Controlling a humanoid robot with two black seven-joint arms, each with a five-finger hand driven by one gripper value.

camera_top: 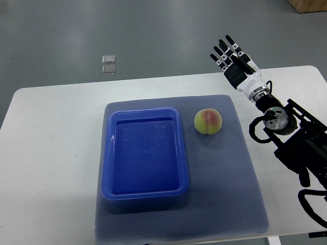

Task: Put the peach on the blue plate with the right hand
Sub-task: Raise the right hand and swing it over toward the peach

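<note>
The right hand [232, 57] hovers at two o'clock, fingers extended, holding nothing. The round, fuzzy peach [208, 121] sits on the textured grey mat [240, 168], just beside the glossy rectangular blue plate [108, 153]. White table [51, 153], grey floor [153, 30].

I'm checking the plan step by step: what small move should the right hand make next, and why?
Probably swing the right hand toward the peach. The hand hovers open past the table's far edge, holding nothing, while the peach sits on the mat just right of the blue plate.
</note>
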